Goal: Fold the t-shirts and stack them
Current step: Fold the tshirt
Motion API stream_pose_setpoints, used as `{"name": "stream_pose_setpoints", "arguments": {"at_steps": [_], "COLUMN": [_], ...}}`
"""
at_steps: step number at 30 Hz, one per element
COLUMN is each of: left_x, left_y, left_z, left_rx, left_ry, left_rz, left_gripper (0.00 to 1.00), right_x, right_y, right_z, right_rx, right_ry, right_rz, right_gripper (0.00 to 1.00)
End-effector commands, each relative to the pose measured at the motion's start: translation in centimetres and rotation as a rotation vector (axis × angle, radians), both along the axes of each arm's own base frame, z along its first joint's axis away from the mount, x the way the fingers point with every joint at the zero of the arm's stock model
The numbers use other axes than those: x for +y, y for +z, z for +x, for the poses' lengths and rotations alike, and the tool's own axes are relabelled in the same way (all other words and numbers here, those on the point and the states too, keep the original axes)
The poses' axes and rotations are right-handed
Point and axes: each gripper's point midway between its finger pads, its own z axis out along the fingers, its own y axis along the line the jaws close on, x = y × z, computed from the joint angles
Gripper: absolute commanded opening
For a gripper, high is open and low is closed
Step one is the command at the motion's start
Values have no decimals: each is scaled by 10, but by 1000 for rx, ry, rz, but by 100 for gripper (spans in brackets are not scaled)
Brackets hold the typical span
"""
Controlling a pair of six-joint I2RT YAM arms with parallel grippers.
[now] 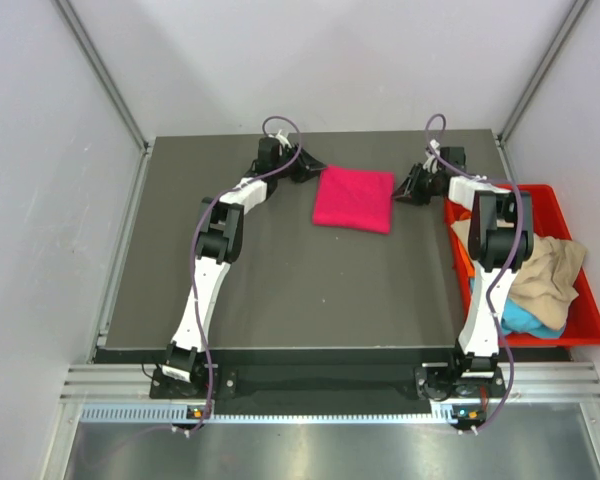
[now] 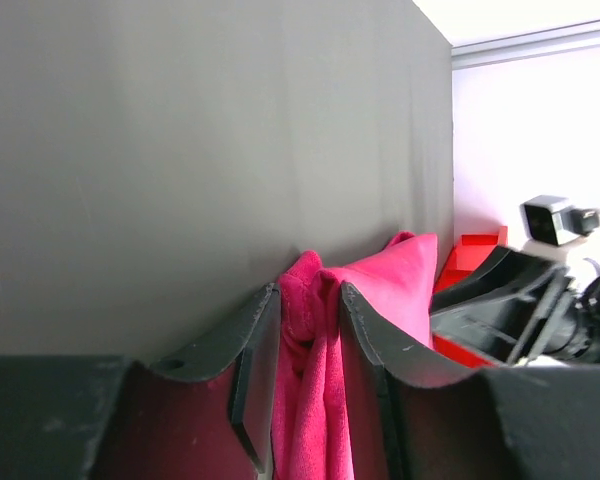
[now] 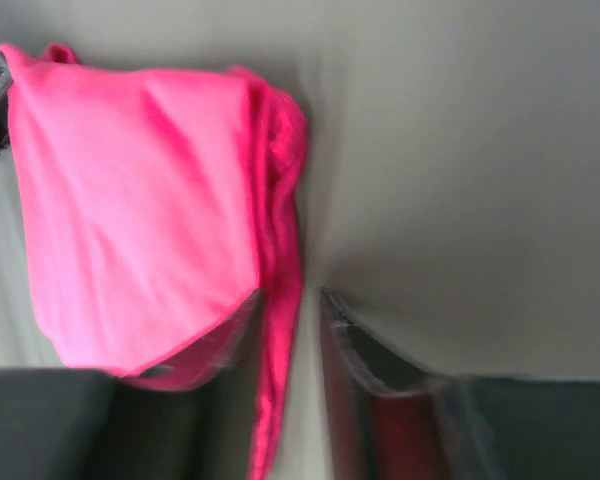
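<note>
Magenta t-shirt (image 1: pixel 353 198), upper centre, left edge between jaws of left claw (image 2: pixel 308 300), right edge between jaws of right claw (image 3: pixel 290 300), grip unclear.

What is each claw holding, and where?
Left claw: still part open around the pink shirt's left edge. Right claw: around the right edge, grip unclear.

We find the folded t-shirt (image 1: pixel 354 199) lying on the table (image 1: pixel 280 290) toward its far edge, between the left gripper (image 1: pixel 308 168) at its far left corner and the right gripper (image 1: pixel 408 190) at its right side. Along the table's right edge sits the bin (image 1: pixel 590 330), with a heap of t-shirts (image 1: pixel 545 275) in it.
</note>
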Motion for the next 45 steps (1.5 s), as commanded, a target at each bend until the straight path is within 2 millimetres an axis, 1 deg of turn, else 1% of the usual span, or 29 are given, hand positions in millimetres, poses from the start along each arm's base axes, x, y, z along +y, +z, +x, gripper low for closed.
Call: {"name": "stream_pose_setpoints", "arguments": {"at_steps": [1, 3, 4, 8, 9, 11, 12, 13, 14, 15, 16, 17, 18, 19, 20, 21, 22, 23, 24, 25, 27, 28, 29, 30, 32, 33, 34, 41, 45], "left_x": [2, 1, 1, 1, 4, 8, 16, 19, 21, 28, 31, 33, 35, 36, 37, 36, 37, 37, 35, 38, 44, 47, 49, 49, 51, 52, 55, 61, 52], "left_y": [-2, -2, -2, 8, 17, 23, 35, 33, 37, 51, 43, 42, 56, 46, 45, 55, 44, 42, 45, 35, 33, 28, 21, 20, 15, 15, 14, 8, 17], "left_z": [1, 0, 0, 0, 2, -1, 0, -5, -9, -13, -20, -27, -34, -45, -52, -59, -70, -76, -83, -92, -97, -99, -107, -106, -109, -107, -105, -96, -97], "left_rx": [-22, -17, -17, -34, -48, -38, -61, -49, -66, -77, -51, -70, -85, -57, -56, -78, -48, -52, -55, -26, -60, -57, -8, -20, 2, -1, -1, 25, -5], "left_ry": [3, 0, 0, -18, -18, -32, -34, -45, -71, -77, -88, -115, -128, -143, -152, -171, -188, -202, -223, -231, -234, -238, -253, -268, -285, -280, -263, -221, -217], "left_rz": [3, -1, -2, -11, -15, -15, -11, -5, 0, 9, 28, 60, 73, 85, 92, 97, 103, 118, 122, 137, 201, 224, 244, 258, 281, 292, 308, 369, 338], "left_gripper": [36, 35, 35, 41, 43, 52, 54, 55, 56, 57, 58, 60, 61, 61, 62, 62, 62, 62, 61, 61, 61, 61, 61, 60, 60, 60, 59, 57, 57], "right_x": [2, 1, 2, -1, -2, -4, -6, -6, -7, -8, -8, -9, -8, -7, -8, -9, -9, -8, -6, -4, -1, -1, -1, -1, 0, 14, 15, 27, 32], "right_y": [1, -3, -5, 1, 2, 15, 19, 30, 34, 38, 51, 54, 57, 71, 76, 73, 88, 90, 90, 103, 111, 126, 131, 140, 149, 157, 160, 188, 196], "right_z": [-4, -4, -4, -2, -2, -2, -4, -7, -12, -15, -18, -24, -29, -33, -37, -46, -50, -55, -62, -65, -72, -75, -78, -84, -89, -96, -98, -117, -128], "right_rx": [-27, -24, -21, -35, -31, -45, -43, -59, -48, -49, -69, -57, -54, -77, -81, -63, -89, -89, -75, -96, -101, -131, -142, -160, -180, -192, -198, -241, -273], "right_ry": [24, 23, 26, 19, 12, 5, 1, -1, -2, -3, 0, 0, 5, 4, 1, -7, -14, -18, -29, -28, -32, -36, -38, -46, -53, -27, -25, 14, 33], "right_rz": [-22, -25, -24, -30, -32, -34, -43, -47, -52, -58, -66, -69, -70, -72, -75, -82, -84, -80, -64, -50, -29, -27, -25, -23, -15, -6, -6, -31, -43], "right_gripper": [23, 9, 7, 6, 7, 12, 19, 22, 25, 33, 37, 40, 45, 48, 50, 52, 54, 55, 69, 74, 77, 79, 83, 91, 93, 95, 97, 98, 98]}}
